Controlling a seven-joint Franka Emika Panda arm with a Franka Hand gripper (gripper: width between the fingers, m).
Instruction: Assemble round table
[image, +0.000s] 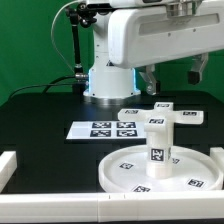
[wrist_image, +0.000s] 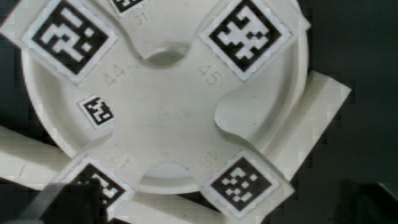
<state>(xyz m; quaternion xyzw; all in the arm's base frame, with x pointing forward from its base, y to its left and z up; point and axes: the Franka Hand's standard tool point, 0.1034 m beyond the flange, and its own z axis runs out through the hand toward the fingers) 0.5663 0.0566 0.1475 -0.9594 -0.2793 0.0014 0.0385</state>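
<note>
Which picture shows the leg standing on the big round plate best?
The exterior view. There the short thick leg stands upright in the middle of the big round plate, with its tag facing the camera. The wrist view looks down on the cross-shaped foot up close, so the leg cannot be told apart there.

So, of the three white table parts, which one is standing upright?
The cylinder leg. It stands on end on the round disc, while the disc itself and the cross-shaped foot on top of the leg both lie flat.
</note>
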